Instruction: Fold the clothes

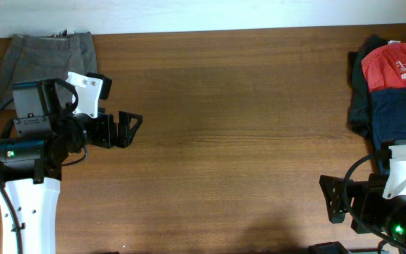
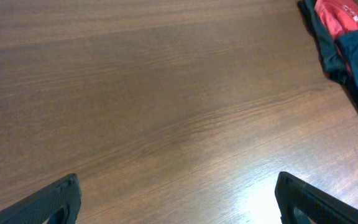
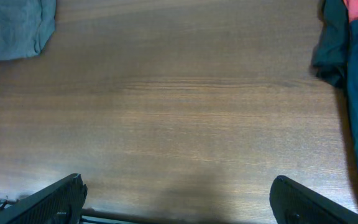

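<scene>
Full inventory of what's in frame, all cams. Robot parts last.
grey garment: one, mid-grey, far-left corner of the table, partly behind the left arm
red garment: one, red with white print, on top of the pile at the far-right edge
dark garments: count unclear, navy and blackish, under and around the red one
table: one, brown wood
left gripper: one, black, open, over bare wood left of centre
right gripper: one, black, open, near-right corner
</scene>
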Robot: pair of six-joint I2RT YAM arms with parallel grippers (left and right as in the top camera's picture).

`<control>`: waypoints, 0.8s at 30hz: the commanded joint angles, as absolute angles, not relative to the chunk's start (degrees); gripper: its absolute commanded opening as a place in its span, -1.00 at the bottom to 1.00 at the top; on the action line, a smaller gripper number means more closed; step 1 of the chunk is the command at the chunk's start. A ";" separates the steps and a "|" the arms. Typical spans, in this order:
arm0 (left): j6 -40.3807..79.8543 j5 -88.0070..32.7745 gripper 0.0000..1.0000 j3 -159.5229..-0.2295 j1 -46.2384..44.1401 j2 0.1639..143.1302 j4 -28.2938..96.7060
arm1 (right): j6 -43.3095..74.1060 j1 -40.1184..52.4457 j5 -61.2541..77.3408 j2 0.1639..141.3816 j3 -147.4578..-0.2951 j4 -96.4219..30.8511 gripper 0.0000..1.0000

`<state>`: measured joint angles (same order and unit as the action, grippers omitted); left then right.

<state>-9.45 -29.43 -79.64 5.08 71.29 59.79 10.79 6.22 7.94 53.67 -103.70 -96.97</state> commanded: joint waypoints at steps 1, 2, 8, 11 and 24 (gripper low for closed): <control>-10.61 -30.22 0.98 -79.20 4.86 71.46 59.64 | 11.38 6.79 7.01 54.02 -103.39 -97.32 0.98; -10.61 -30.22 0.98 -79.20 4.86 71.46 59.64 | 11.38 6.72 7.01 54.04 -103.39 -97.32 0.97; -10.61 -30.22 0.98 -79.20 4.86 71.46 59.64 | 7.86 6.61 6.09 52.45 -103.37 -96.79 0.98; -10.61 -30.22 0.98 -79.20 4.86 71.46 59.64 | 7.20 4.60 5.28 48.21 -100.22 -91.26 0.98; -10.61 -30.22 0.98 -79.20 4.86 71.46 59.64 | -1.78 -3.51 5.74 18.17 -46.35 -48.51 0.98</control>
<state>-9.47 -29.41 -79.40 5.08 71.37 59.72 2.37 -3.03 6.20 23.59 -56.18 -54.24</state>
